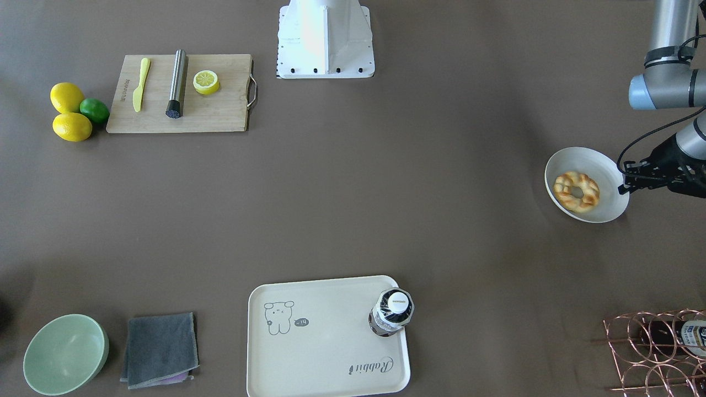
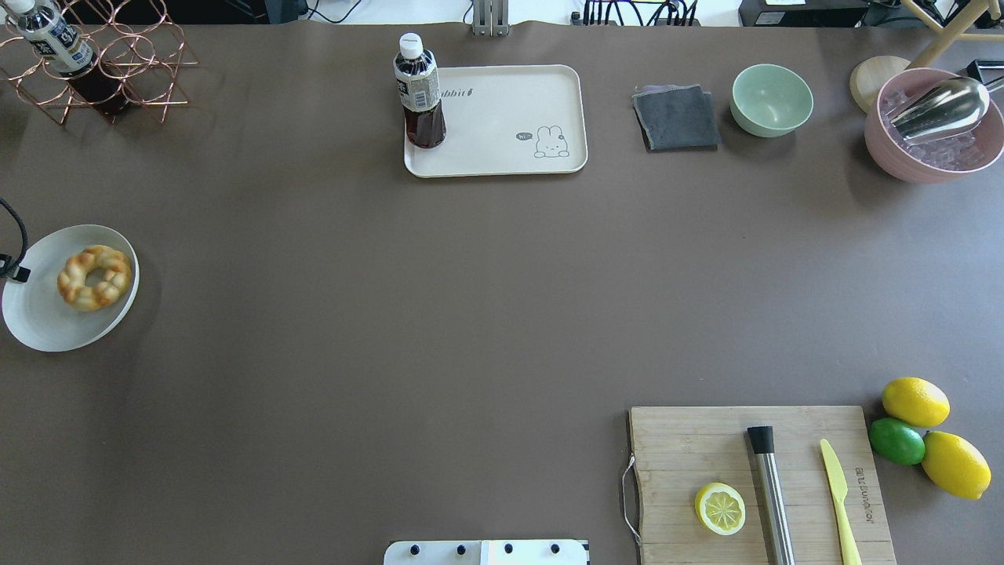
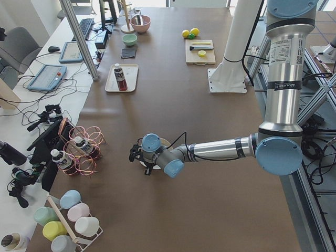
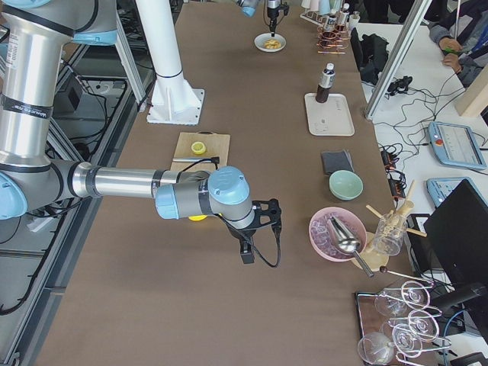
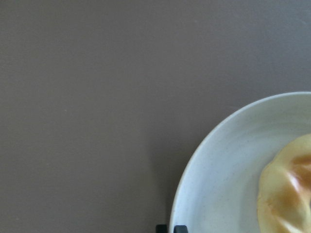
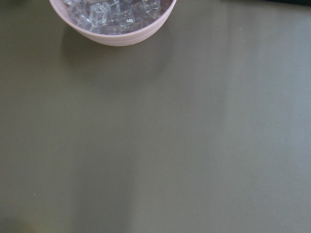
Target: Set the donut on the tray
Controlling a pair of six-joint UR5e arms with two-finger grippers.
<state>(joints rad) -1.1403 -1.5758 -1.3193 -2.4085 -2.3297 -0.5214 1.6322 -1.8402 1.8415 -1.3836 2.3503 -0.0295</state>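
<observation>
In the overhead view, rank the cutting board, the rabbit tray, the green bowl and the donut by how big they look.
cutting board, partly cropped
tray
green bowl and donut look alike; no ranking

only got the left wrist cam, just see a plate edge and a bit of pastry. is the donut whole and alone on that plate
Observer: Yes, the donut lies whole and alone on the white plate.
Operator: is the tray free
Observer: Partly. A dark bottle stands in one corner of the tray; nothing else is on it.
Operator: where's my gripper then
Observer: The left gripper is at the plate's rim, beside the donut, not above it.
</observation>
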